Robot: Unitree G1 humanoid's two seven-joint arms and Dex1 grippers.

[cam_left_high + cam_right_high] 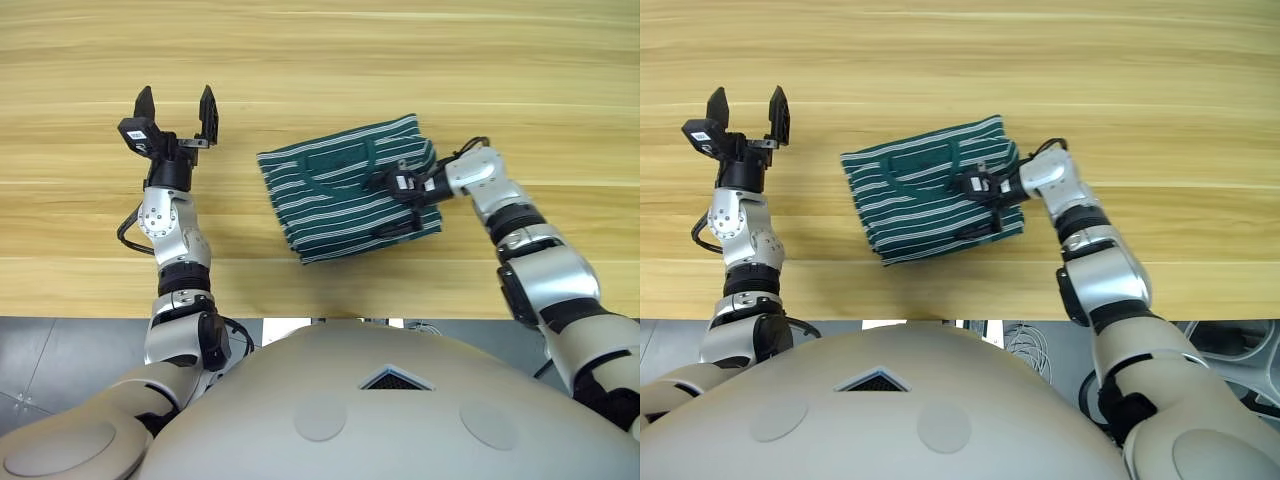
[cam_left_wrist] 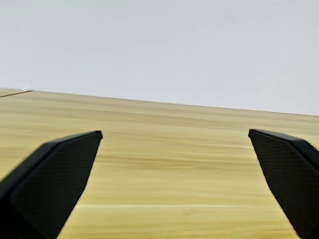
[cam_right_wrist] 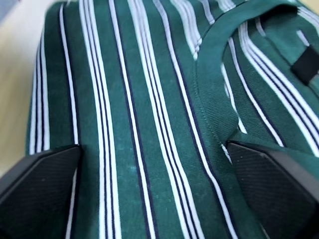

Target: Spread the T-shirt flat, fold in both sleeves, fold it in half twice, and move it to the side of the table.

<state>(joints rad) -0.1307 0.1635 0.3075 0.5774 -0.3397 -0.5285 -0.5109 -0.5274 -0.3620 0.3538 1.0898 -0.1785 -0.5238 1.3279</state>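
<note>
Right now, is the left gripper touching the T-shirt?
Apart. The left eye view shows bare table between the left gripper and the T-shirt.

1. My left arm [image 1: 170, 225] is stretched straight ahead on my left side, with the forearm and wrist in one line.
2. The left gripper [image 1: 177, 100] points away from me, and its two fingers [image 2: 50, 184] stand wide apart.
3. My right arm [image 1: 545, 275] is bent at the elbow, the forearm angled forward and in toward the middle.
4. The right wrist [image 1: 478, 172] turns the right gripper [image 1: 392, 207] toward my left side. Its fingers [image 3: 40, 184] are also spread wide.
</note>
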